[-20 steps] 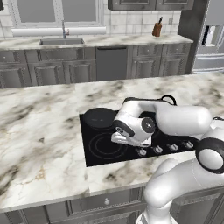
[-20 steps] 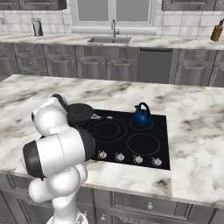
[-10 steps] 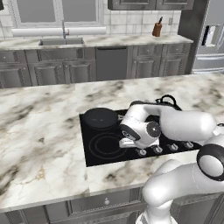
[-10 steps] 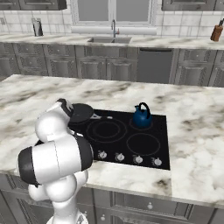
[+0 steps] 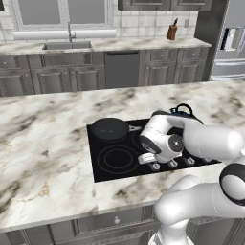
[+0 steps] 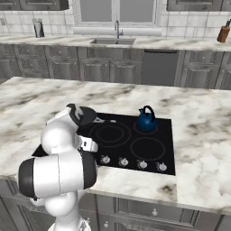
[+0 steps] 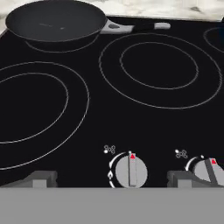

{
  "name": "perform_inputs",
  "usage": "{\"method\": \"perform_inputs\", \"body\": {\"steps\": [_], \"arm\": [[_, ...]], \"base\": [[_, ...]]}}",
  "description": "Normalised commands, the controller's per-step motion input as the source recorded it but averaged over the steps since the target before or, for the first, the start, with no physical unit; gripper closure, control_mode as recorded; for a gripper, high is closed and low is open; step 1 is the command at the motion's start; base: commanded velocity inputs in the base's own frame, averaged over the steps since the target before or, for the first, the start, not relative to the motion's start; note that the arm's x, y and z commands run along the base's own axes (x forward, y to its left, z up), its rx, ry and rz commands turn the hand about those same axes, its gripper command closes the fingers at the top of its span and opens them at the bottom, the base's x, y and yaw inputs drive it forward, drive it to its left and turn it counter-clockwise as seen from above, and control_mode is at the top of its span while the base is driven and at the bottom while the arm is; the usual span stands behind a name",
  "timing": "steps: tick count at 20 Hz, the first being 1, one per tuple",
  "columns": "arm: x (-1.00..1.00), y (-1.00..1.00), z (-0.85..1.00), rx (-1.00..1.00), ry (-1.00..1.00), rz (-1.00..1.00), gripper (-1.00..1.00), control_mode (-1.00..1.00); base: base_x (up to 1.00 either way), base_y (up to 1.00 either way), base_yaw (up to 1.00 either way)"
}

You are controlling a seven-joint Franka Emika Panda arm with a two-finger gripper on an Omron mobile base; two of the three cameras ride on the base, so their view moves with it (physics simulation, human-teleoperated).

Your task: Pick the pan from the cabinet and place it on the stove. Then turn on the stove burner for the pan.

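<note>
Pan: round, black, shallow, seated on the rear-left burner ring of the stove, its silver-grey handle lying flat across the glass toward the neighbouring rear ring; seen also from the left base. Stove: black glass cooktop set in a marble island counter, five ring burners and a front row of silver knobs. Knob: near the hand, pointer with a red tip. Second knob: beside it, tilted. Gripper: low over the front knob row, fingers spread wide, nothing between them, well apart from the pan. Kettle: small, blue, on the rear-right ring.
</note>
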Motion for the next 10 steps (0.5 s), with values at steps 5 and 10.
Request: {"method": "perform_inputs", "body": {"steps": [5,10], "arm": [[0.04,-0.37,0.51,-0.25,0.19,-0.03,-1.00,-1.00],[0.11,-0.41,0.48,-0.22,0.20,-0.07,-1.00,-1.00]], "base": [[0.00,0.00,0.00],[0.00,0.00,0.00]]}}
